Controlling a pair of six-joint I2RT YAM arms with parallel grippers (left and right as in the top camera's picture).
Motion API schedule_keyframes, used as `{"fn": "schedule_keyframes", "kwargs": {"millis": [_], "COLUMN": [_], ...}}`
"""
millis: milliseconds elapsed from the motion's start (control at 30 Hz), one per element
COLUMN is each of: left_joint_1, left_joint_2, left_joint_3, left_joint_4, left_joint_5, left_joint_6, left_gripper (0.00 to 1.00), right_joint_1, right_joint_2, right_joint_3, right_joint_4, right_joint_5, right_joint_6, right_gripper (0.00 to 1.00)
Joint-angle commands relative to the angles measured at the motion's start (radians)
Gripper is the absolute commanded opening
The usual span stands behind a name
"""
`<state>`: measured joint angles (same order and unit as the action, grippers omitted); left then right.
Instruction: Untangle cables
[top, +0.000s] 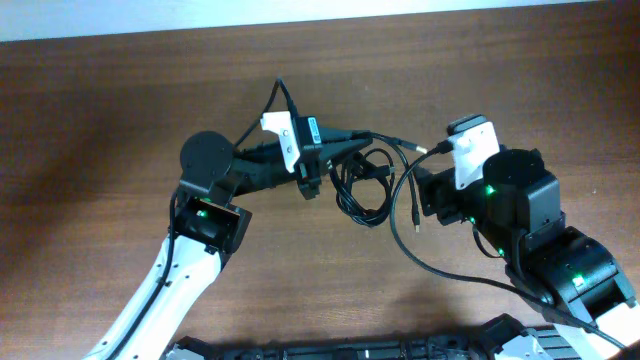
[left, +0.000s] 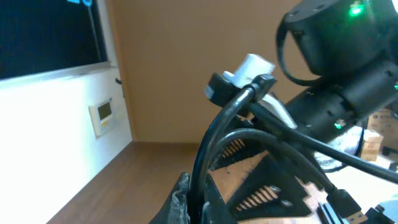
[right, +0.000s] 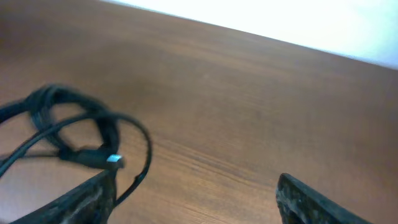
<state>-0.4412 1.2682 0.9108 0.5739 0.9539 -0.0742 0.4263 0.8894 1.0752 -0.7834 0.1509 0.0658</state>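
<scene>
A tangle of black cables (top: 362, 185) hangs from my left gripper, well above the brown table, in the middle. My left gripper (top: 350, 157) is at its left edge and is shut on a black cable strand (left: 200, 180), which runs up between the jaws (left: 198, 208). My right gripper (top: 420, 190) is just right of the tangle, open and empty, well above the table (right: 196, 199). The coiled cable (right: 62, 121) and a silver-tipped plug (right: 113, 160) lie by its left finger. One loose plug end (top: 414, 216) hangs below the tangle, another (top: 420, 148) points right.
A long black cable loop (top: 440, 268) sweeps from the right gripper's camera toward the right arm's base. The right arm (left: 348, 74) fills the right of the left wrist view. Bare wooden table (top: 120, 110) lies below the tangle.
</scene>
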Motion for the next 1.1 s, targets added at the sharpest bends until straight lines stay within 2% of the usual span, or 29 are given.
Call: {"fn": "schedule_keyframes", "kwargs": {"millis": [0,100,267,400,667,833,1067], "left_joint_1": [-0.001,0.027,0.107,0.116,0.117,0.117,0.117], "left_joint_2": [-0.006,-0.006,-0.006,-0.006,-0.006,-0.006,-0.006], "left_joint_3": [0.012,0.012,0.012,0.012,0.012,0.012,0.012], "left_joint_4": [0.074,0.094,0.216,0.372,0.487,0.488,0.487], "left_joint_5": [0.034,0.023,-0.026,0.044,0.043,-0.128,-0.317], "left_joint_6": [0.012,0.011,-0.189,-0.226,-0.228,-0.228,-0.224], "left_gripper": [0.00,0.00,0.00,0.00,0.00,0.00,0.00], "right_joint_1": [0.004,0.002,-0.055,-0.163,-0.233,-0.233,-0.285], "right_joint_2": [0.001,0.001,0.001,0.026,0.172,0.279,0.297], "right_joint_3": [0.002,0.002,0.002,0.002,0.002,0.002,0.002], "right_joint_4": [0.002,0.001,-0.006,0.057,0.248,0.351,0.362], "right_joint_5": [0.174,0.222,0.174,-0.117,-0.629,-0.828,-0.964], "right_joint_6": [0.215,0.292,0.362,0.361,0.359,0.363,0.412], "right_gripper": [0.91,0.98,0.99,0.99,0.99,1.00,1.00]}}
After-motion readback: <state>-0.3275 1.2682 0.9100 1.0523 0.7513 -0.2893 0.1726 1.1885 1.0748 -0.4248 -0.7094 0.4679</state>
